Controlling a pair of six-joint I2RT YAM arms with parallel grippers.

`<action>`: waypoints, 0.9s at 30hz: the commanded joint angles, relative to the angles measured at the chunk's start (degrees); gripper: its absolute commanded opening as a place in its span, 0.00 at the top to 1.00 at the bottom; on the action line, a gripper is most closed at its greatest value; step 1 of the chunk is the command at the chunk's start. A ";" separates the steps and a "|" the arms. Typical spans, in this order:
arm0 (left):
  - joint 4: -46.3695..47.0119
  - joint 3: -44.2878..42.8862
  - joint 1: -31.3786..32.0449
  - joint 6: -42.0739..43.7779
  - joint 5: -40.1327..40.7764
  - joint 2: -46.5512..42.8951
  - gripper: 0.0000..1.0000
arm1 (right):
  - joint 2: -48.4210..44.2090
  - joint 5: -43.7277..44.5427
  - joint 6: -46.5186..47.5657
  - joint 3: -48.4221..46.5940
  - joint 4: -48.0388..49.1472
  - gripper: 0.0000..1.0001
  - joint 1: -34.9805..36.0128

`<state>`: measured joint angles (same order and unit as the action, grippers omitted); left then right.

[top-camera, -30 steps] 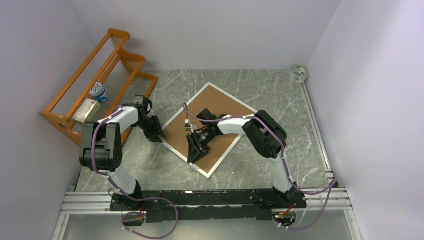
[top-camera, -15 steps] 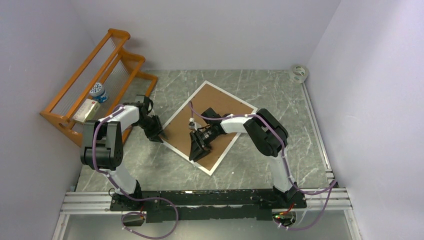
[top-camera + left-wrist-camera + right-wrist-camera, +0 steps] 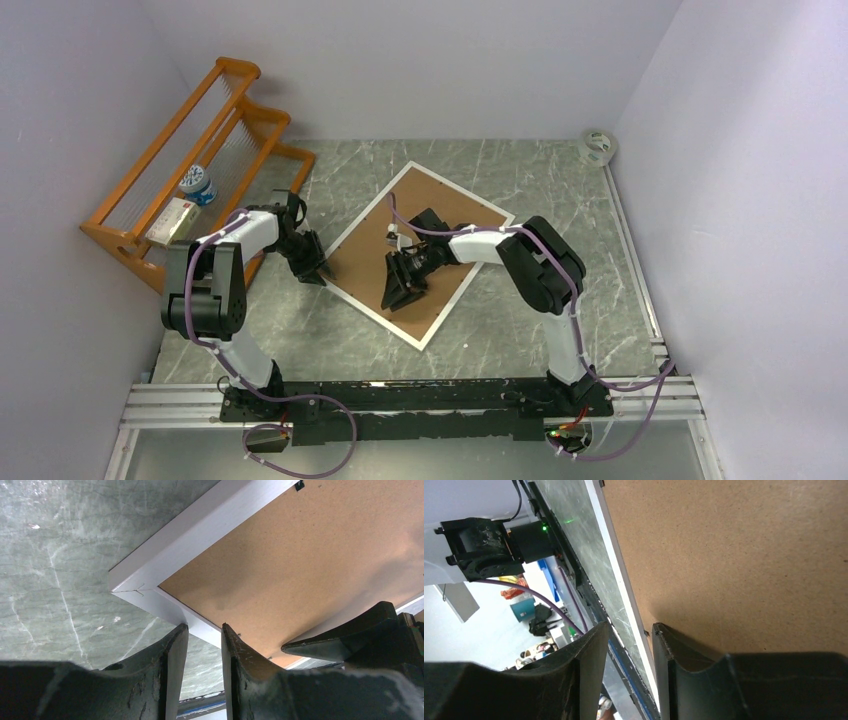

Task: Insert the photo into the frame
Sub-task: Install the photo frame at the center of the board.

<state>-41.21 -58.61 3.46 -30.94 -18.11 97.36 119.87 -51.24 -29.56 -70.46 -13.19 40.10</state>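
Frame [image 3: 452, 208] lies flat around mid-bench, back up. Its brown board shows inside the white rim, and it is turned so its corners point out like a diamond on the bench [image 3: 560, 180].

Left arm [image 3: 240, 230] reaches in from the rack side, and the left jaws sit right at the frame's left corner. In the wrist view the two fingers [image 3: 167, 675] stand a narrow slit apart, with the white rim [image 3: 200, 530] running into the gap just beside the corner joint. Pinched or merely straddled, I cannot tell.

Right arm [image 3: 480, 243] folds across from the other side, and the right jaws are down over the brown back, toward the frame's near-left edge. From its own wrist the fingers [image 3: 586, 670] are part open, with the white rim showing between them. The tips are low over the board [image 3: 749, 555], right beside the white rim. They show as a dark wedge in the left wrist's view too.

Far left, the orange rack [image 3: 165, 148] stands against the wall, with a box [image 3: 170, 222] and a blue-topped jar [image 3: 198, 185] on it. A tape roll [image 3: 598, 147] sits in the far right corner, well apart from everything else.
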 commanded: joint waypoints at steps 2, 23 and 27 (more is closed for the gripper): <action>-1.44 0.09 -0.04 1.65 5.36 0.82 0.62 | 3.49 30.90 11.14 2.62 0.12 0.56 -2.77; 2.50 0.28 -0.04 1.78 1.60 -4.29 0.54 | -7.03 5.08 9.13 3.43 3.48 0.89 3.19; 1.76 0.48 -0.04 1.67 2.27 -2.97 0.56 | -5.78 4.83 10.21 2.49 1.48 0.92 3.57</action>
<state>-39.29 -58.37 3.44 -29.63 -16.86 93.65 113.36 -44.25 -21.52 -67.31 -12.12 43.83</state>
